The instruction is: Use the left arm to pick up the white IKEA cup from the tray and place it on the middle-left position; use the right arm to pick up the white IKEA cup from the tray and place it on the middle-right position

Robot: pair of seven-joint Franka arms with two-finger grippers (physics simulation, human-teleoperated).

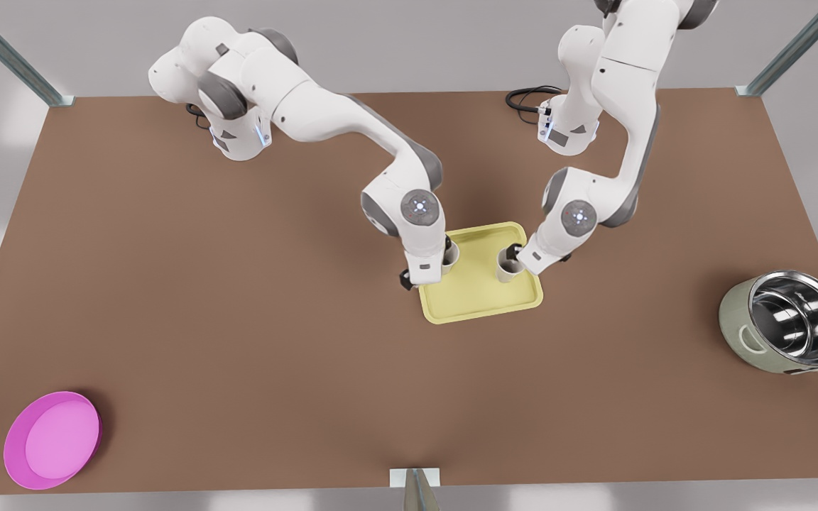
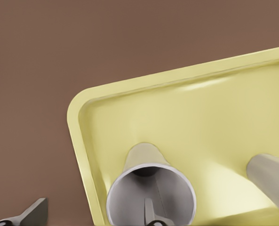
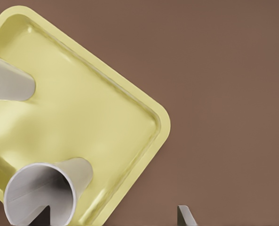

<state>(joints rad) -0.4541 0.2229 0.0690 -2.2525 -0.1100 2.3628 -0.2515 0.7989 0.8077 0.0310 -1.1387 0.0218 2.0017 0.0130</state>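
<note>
We are looking first at the left gripper [image 1: 444, 257], which is reaching down at the side of the tray [image 1: 483, 301] on the front view's left. In the left wrist view one finger [image 2: 149, 211] is standing inside the mouth of the nearer white cup [image 2: 151, 193] and the other finger [image 2: 32, 213] is outside, over the brown table [image 2: 130, 42]. The fingers are straddling the cup wall with a gap still showing, so the gripper is spread and not clamping. The second cup [image 2: 271, 181] is showing further along the tray [image 2: 214, 117].

The right gripper [image 1: 513, 257] is coming down at the other cup [image 1: 507, 268], on the front view's right part of the tray. In the right wrist view one finger [image 3: 41, 217] is crossing the rim of the near cup [image 3: 45, 188] and the other finger [image 3: 185, 216] is well apart from it, over the bare table, so this gripper is also spread wide. The far cup [image 3: 7, 80] is standing at the opposite side of the tray [image 3: 106, 117].

Both cups are standing upright on the pale yellow tray, which is lying near the middle of the table [image 1: 238, 319]. A pink dish [image 1: 52, 440] is lying at the near corner on the front view's left, and a steel-lined pot [image 1: 789, 323] is standing at the front view's right edge.
</note>
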